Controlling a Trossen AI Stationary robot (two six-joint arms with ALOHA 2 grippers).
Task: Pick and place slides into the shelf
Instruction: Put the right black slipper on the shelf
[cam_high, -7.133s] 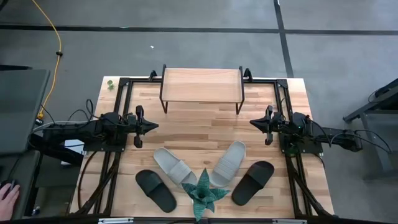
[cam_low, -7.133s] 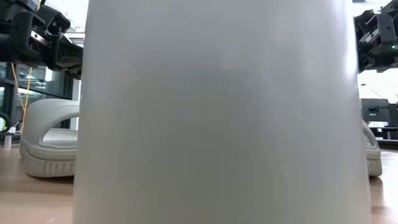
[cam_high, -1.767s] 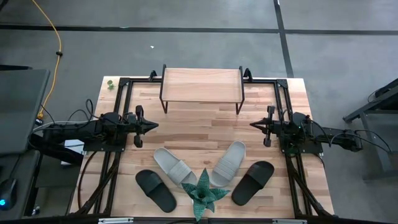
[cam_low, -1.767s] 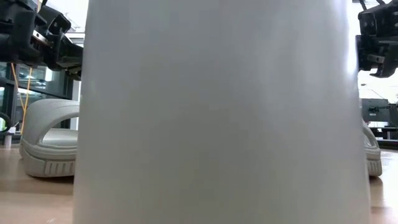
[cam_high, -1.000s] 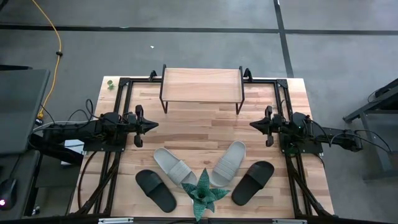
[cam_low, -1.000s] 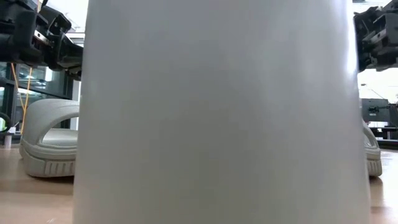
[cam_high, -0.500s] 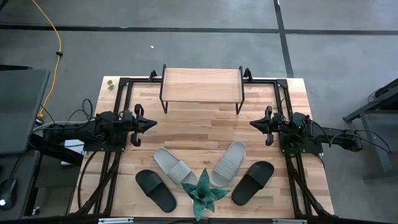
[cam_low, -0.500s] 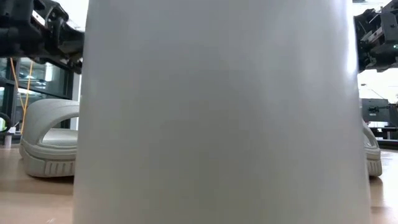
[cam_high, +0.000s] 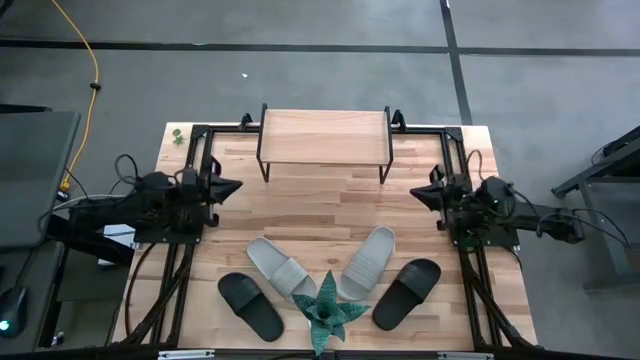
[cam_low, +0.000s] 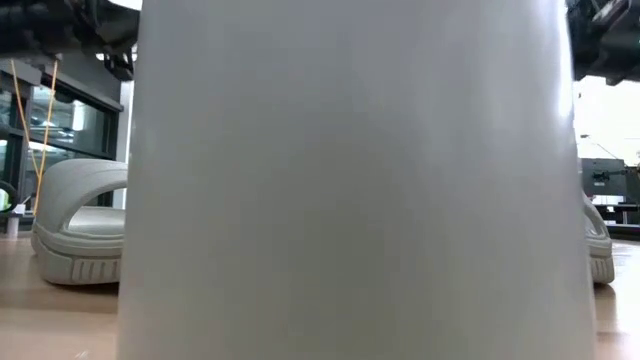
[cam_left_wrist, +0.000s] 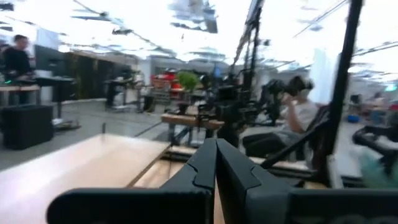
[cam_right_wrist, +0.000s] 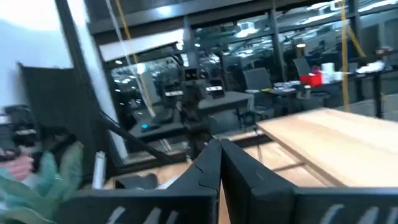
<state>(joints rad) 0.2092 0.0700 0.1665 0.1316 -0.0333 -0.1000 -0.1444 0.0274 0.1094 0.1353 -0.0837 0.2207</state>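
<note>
From above, the shelf (cam_high: 324, 134) stands at the far middle of the desk (cam_high: 320, 205), its plank top bare. The four slides lie at the near edge around a green spiky plant (cam_high: 327, 309): a black slide (cam_high: 251, 305) and a pale slide (cam_high: 281, 267) to its left, a pale slide (cam_high: 366, 262) and a black slide (cam_high: 406, 292) to its right. The left end effector (cam_high: 233, 186) hangs at the desk's left side, fingers pressed together and holding nothing; the right end effector (cam_high: 418, 193) mirrors it on the right, likewise closed and empty. At desk level, a broad white pot (cam_low: 350, 180) fills most of the picture, with a pale slide (cam_low: 78, 225) showing beside it. The left wrist view shows its closed fingers (cam_left_wrist: 205, 168) pointing past the plank top (cam_left_wrist: 74, 168), with a person (cam_left_wrist: 298, 109) seated in the room beyond. The right wrist view shows its closed fingers (cam_right_wrist: 208, 168) and the plank top (cam_right_wrist: 336, 140).
</note>
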